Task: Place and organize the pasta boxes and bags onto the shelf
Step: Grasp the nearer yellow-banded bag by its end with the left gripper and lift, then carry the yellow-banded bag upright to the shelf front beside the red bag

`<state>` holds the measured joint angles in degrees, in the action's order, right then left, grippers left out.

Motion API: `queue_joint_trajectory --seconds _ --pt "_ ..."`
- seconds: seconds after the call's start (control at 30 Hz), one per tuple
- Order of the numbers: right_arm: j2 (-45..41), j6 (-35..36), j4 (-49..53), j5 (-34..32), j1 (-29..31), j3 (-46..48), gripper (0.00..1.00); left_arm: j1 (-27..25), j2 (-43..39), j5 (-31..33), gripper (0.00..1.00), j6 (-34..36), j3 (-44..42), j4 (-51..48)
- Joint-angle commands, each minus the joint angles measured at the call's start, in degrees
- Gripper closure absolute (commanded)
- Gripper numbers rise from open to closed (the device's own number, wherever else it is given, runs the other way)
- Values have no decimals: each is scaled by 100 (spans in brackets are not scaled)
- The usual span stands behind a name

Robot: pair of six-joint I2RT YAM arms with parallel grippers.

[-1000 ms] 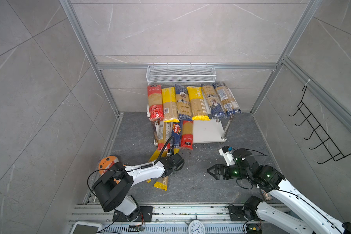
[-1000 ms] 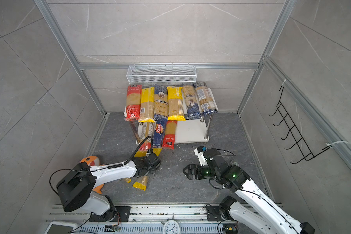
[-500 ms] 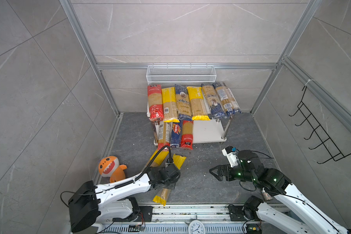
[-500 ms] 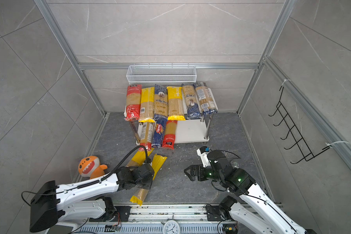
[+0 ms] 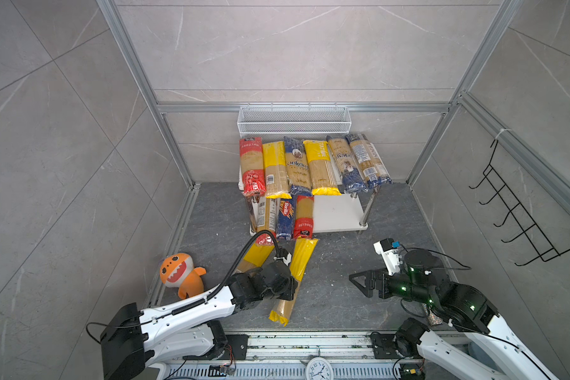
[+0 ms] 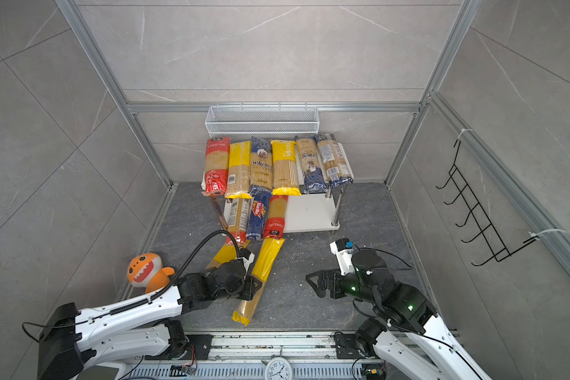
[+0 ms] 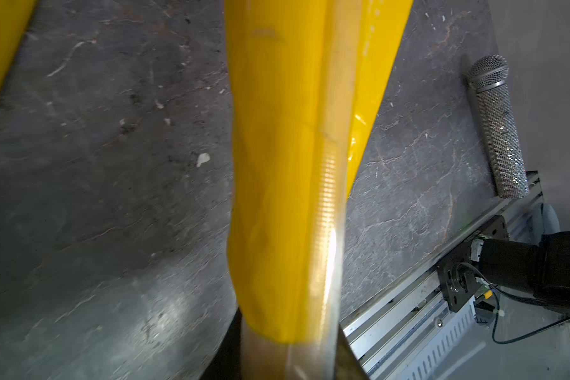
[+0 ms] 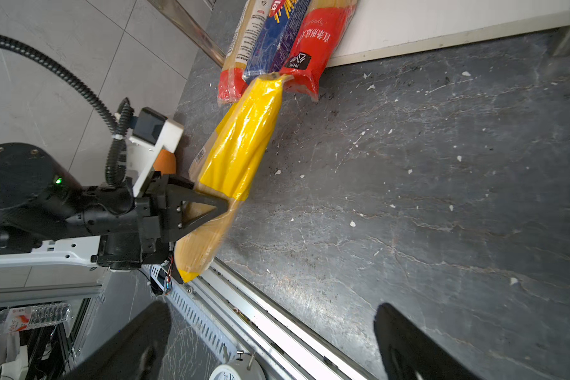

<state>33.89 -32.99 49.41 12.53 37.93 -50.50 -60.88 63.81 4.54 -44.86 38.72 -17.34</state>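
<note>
Pickup step: grips yellow pasta bag at lower centre with clamped left gripper, short of the shelf. Holds right gripper spread, empty. Next likely calls for lifting, sliding beside shelved bags.

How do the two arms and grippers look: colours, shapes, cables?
The left arm and right arm have white links and black joints. The left gripper and right gripper are black, with triangular open-frame fingers. Each wrist carries a white camera block. A black ribbed hose loops over the left arm; black cables trail from the right. Green lights glow on the right arm's joints.
</note>
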Motion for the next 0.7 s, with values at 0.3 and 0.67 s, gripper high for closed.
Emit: queue_joint_trajectory --seconds 0.3,0.67 --pt "-502 7 764 -598 29 -415 0 729 906 -1054 100 -99 1011 2982" --pt "-602 -65 772 -761 29 -427 0 1461 1809 -1456 100 -329 1643 3775"
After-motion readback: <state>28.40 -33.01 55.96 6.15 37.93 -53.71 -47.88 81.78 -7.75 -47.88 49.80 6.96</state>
